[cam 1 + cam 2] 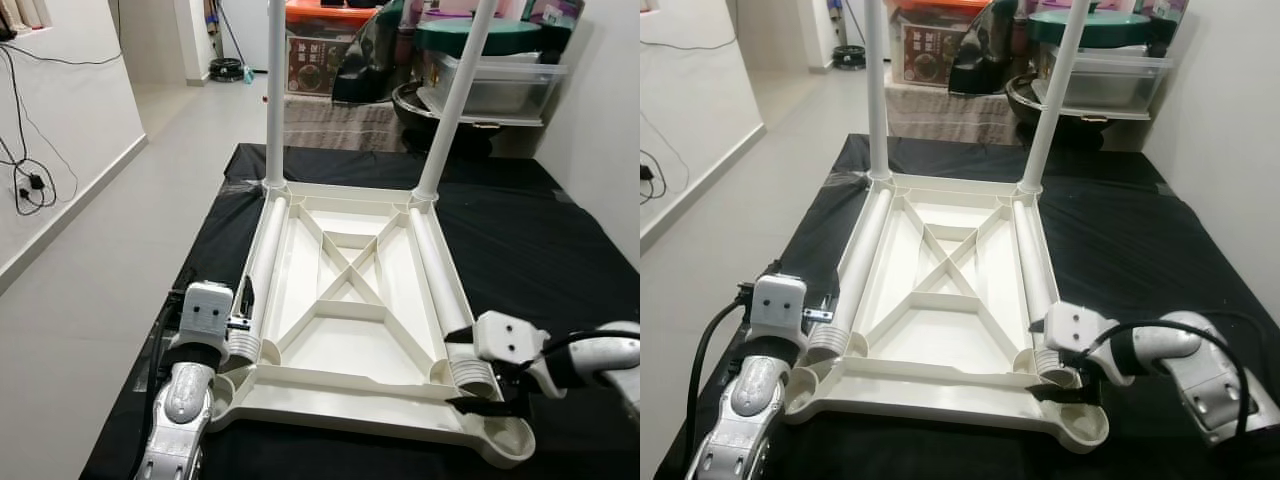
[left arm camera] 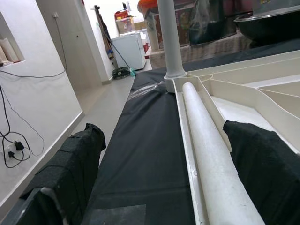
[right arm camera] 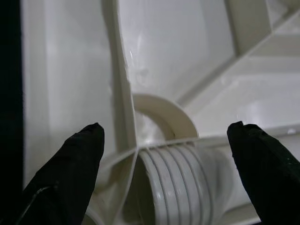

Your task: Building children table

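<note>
The white plastic tabletop [image 1: 350, 320] is lying upside down on a black cloth [image 1: 540, 250] spread over a table, its ribbed underside facing up. Two legs are standing screwed in at the far corners [image 1: 275, 90], while two loose legs are lying in the long side channels. The left gripper [image 2: 164, 178] is hovering at the near left corner with its fingers [image 2: 70, 164] spread wide on either side of the left loose leg [image 2: 206, 140], not touching it. The right gripper [image 3: 166, 173] is sitting at the near right corner, its jaws apart around the threaded end [image 3: 173, 183] of the right loose leg [image 1: 440, 280]; whether they are touching it is hard to tell.
</note>
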Available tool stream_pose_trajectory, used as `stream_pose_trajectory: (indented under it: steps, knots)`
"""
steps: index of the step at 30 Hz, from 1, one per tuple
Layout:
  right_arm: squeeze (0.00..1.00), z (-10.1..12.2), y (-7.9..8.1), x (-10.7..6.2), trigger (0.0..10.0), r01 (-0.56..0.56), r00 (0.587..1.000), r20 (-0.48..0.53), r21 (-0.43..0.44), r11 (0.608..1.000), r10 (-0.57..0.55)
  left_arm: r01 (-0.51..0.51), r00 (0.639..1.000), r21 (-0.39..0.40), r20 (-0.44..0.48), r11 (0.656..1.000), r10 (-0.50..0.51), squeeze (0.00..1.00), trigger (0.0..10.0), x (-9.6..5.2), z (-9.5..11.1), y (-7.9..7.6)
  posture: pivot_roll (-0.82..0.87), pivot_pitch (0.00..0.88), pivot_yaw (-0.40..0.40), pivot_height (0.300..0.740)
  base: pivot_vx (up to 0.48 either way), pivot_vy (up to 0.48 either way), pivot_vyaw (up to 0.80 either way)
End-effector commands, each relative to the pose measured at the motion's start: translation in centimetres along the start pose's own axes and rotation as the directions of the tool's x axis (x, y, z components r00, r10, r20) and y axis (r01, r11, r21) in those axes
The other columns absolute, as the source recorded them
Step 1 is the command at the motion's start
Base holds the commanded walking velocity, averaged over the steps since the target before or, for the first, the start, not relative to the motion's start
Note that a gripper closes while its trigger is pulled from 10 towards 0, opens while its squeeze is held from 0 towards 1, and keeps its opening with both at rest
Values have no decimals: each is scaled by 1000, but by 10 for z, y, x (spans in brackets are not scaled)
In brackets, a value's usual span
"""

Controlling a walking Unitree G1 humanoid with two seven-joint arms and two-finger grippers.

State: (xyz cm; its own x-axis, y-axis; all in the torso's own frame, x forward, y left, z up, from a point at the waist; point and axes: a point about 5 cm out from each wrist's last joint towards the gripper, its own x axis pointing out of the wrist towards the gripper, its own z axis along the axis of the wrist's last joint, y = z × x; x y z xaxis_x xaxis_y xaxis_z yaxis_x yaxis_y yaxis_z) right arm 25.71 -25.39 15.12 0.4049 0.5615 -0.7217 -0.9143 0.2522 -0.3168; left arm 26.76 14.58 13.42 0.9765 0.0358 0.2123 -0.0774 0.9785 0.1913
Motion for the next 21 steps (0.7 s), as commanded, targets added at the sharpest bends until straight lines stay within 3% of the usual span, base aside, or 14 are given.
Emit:
stream_pose_trajectory:
  steps: [1,6,12,21]
  knots:
    - [0,-6,-2,2,10000,21,998,-57,-17,1000,-22,2,1000,17,-18,1000,-2,0,10000,0,-4,-1,-63,0,-53,740,0,0,0]
    - [0,-16,-1,1,10000,37,990,-135,-30,999,-41,-2,1000,18,-17,1000,2,0,10000,1,-4,0,-65,0,-50,740,0,0,0]
    - [0,-4,0,-4,10000,16,998,-57,-8,1000,-16,4,1000,18,-17,1000,-3,0,10000,2,-4,-1,-74,0,-42,740,0,0,0]
    - [0,-10,-14,-22,10000,41,996,-83,-31,999,-43,8,1000,15,-16,1000,-8,0,10000,4,-5,-3,-74,0,-49,740,0,0,0]
